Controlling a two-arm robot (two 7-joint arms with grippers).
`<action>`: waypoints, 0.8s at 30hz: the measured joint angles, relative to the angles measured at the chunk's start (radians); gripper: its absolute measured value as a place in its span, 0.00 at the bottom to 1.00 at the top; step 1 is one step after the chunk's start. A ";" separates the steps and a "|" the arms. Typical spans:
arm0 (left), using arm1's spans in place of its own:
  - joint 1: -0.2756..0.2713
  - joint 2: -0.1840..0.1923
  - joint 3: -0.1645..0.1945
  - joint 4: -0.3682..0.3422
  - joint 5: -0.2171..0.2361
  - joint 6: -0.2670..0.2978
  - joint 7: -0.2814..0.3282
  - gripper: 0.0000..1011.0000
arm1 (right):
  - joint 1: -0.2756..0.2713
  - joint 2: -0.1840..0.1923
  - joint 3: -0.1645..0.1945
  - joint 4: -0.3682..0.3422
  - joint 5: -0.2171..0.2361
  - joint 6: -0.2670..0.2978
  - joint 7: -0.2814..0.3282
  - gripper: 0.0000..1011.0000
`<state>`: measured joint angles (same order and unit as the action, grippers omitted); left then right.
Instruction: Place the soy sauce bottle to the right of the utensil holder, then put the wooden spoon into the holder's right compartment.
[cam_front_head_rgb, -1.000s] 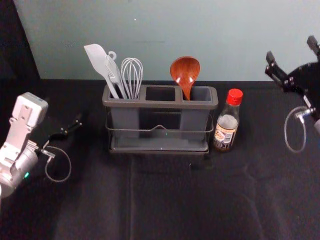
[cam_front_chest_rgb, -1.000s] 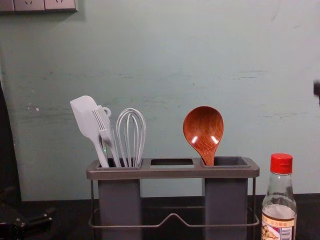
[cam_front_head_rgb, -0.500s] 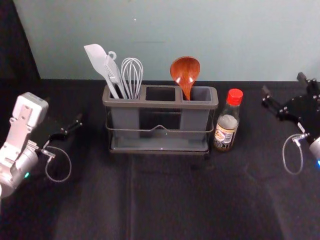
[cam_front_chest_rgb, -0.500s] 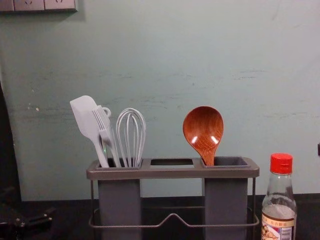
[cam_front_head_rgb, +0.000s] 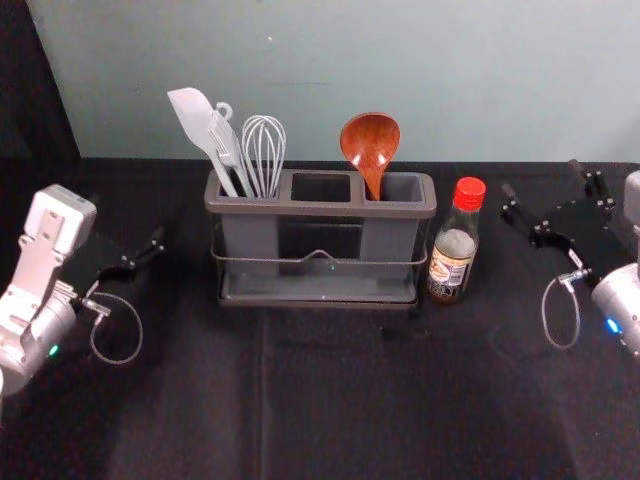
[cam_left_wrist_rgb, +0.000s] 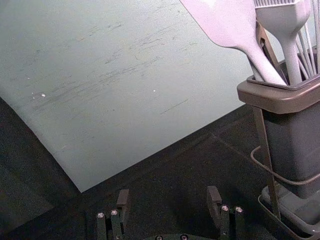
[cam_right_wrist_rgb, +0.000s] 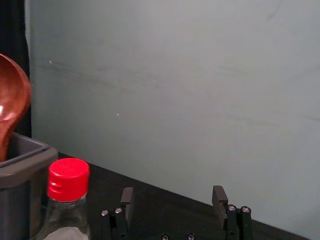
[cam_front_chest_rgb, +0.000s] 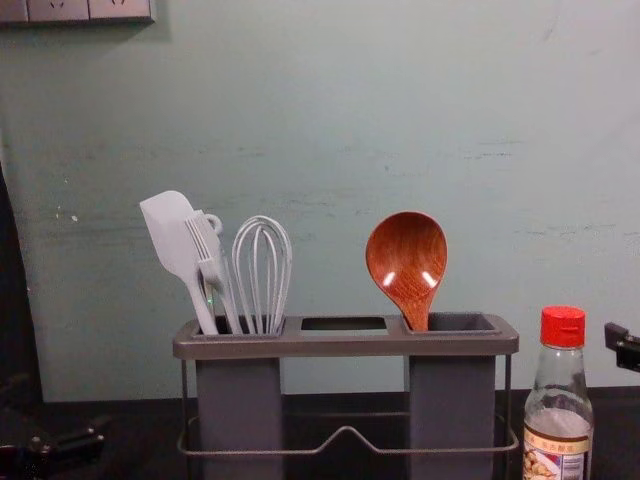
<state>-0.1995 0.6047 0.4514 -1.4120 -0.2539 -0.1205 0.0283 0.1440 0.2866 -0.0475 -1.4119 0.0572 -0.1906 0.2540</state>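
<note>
R gripper (cam_front_head_rgb: 543, 181), fingers apart, swung nearer soy sauce btl (cam_front_head_rgb: 453, 250), just R of utensil holder (cam_front_head_rgb: 320, 209); wooden spoon (cam_front_head_rgb: 370, 142) sat in R compt. (cam_front_head_rgb: 404, 188), so layout looked done! L gripper (cam_left_wrist_rgb: 168, 198) idled far L, fingers apart.

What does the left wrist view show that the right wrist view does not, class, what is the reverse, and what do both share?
Left wrist view: the spatula, brush and part of the whisk, plus the open left gripper.
Right wrist view: the wooden spoon, the red-capped soy sauce bottle and the open right gripper.
Both: part of the utensil holder, the wall and dark table.
</note>
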 joint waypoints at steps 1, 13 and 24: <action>0.000 0.000 0.000 0.000 0.000 0.000 0.000 0.99 | 0.009 -0.003 -0.004 0.008 -0.001 0.018 -0.004 0.99; 0.000 0.000 0.000 0.000 0.000 0.000 0.000 0.99 | 0.035 -0.042 -0.021 0.028 -0.030 0.129 -0.067 0.99; 0.000 0.000 0.000 0.000 0.000 0.000 0.000 0.99 | -0.011 -0.042 -0.006 -0.035 -0.030 0.157 -0.077 0.99</action>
<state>-0.1995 0.6047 0.4514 -1.4120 -0.2539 -0.1205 0.0283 0.1334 0.2449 -0.0536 -1.4472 0.0276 -0.0339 0.1771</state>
